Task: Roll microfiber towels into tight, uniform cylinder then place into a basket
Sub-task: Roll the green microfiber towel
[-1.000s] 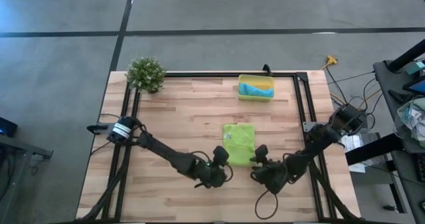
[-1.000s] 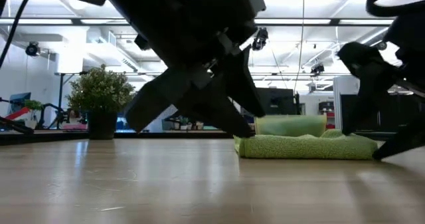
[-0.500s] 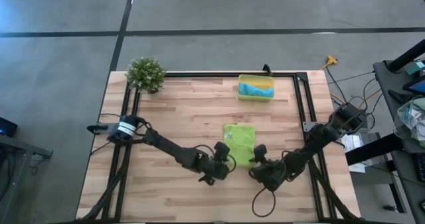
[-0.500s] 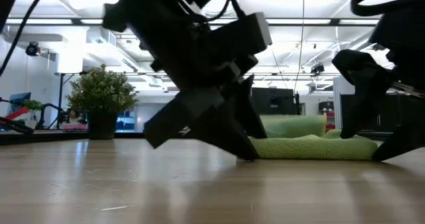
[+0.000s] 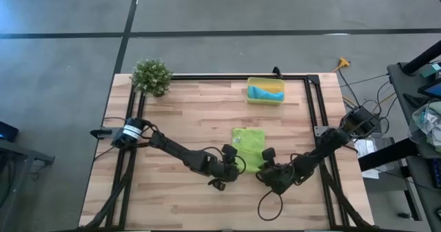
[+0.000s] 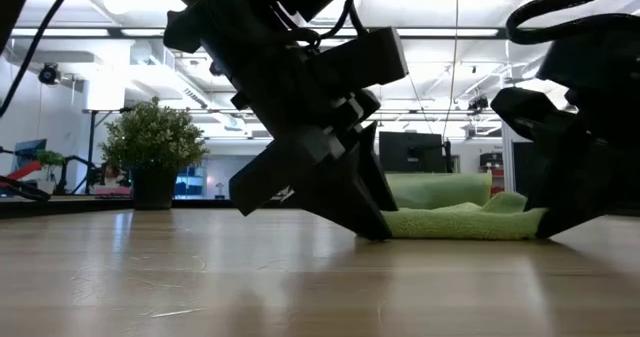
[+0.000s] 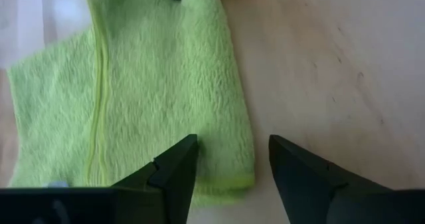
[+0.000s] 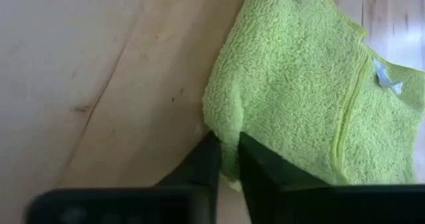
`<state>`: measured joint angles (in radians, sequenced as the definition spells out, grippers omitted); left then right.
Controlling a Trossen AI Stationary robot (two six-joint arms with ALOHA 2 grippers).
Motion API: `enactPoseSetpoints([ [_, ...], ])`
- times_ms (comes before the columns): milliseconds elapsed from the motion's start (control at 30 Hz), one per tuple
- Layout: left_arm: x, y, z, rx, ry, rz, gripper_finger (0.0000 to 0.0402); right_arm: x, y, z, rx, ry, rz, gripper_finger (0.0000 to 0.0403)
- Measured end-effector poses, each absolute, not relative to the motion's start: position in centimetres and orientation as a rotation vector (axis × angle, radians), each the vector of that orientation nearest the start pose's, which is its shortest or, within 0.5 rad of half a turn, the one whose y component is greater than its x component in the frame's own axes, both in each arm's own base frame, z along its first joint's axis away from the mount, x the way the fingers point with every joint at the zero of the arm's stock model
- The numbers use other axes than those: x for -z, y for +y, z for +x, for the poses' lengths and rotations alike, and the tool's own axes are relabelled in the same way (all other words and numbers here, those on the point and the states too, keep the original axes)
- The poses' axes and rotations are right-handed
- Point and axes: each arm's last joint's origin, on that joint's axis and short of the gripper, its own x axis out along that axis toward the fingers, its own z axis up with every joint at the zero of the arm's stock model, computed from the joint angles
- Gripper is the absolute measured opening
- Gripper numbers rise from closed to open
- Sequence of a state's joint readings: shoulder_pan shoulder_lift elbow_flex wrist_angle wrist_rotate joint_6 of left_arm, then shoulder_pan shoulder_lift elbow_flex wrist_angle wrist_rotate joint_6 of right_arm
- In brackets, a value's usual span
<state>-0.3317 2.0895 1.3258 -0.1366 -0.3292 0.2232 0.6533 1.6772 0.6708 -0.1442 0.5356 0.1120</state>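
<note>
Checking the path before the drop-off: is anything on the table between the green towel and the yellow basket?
Nothing visible. In the high view, bare wood lies between the lime-green towel and the basket, which already holds the turquoise towel. The potted plant stands off at a far corner. The left gripper and right gripper are at the towel's near edge.

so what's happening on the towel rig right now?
Both arms are down at the near edge of the lime-green towel, which lies folded flat mid-table, not yet rolled. The left gripper is open with its fingers either side of one near corner. The right gripper is at the other corner, fingers almost shut with a bit of towel edge between them. The turquoise-blue towel already sits in the yellow basket at the far edge. A potted plant stands at the far left corner.
</note>
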Motion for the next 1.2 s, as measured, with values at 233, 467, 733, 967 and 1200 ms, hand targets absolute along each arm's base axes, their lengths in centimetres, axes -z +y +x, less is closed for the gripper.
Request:
enactPoseSetpoints([
  [233, -13.2, -13.2, 40.5, 0.099, 0.903, 0.482, 0.0103, -10.8, 15.2, 22.3, -0.043, 0.93, -0.504, 0.0014],
  [467, -13.3, -13.9, 40.2, 0.128, 0.921, 0.485, 0.0007, -11.0, 15.4, 22.5, -0.046, 0.902, -0.483, 0.0014],
  [733, -14.1, -14.8, 39.3, 0.136, 0.949, 0.432, 0.0002, -12.6, 15.4, 22.6, -0.031, 0.843, -0.374, 0.0013],
  [967, -15.5, -15.4, 39.0, 0.216, 0.937, 0.231, 0.0002, -14.3, 14.6, 22.7, -0.078, 0.849, -0.077, 0.0013],
  [1200, -16.1, -15.0, 39.1, 0.196, 0.962, -0.059, 0.0002, -12.7, 14.0, 22.8, -0.068, 0.905, -0.033, 0.0013],
])
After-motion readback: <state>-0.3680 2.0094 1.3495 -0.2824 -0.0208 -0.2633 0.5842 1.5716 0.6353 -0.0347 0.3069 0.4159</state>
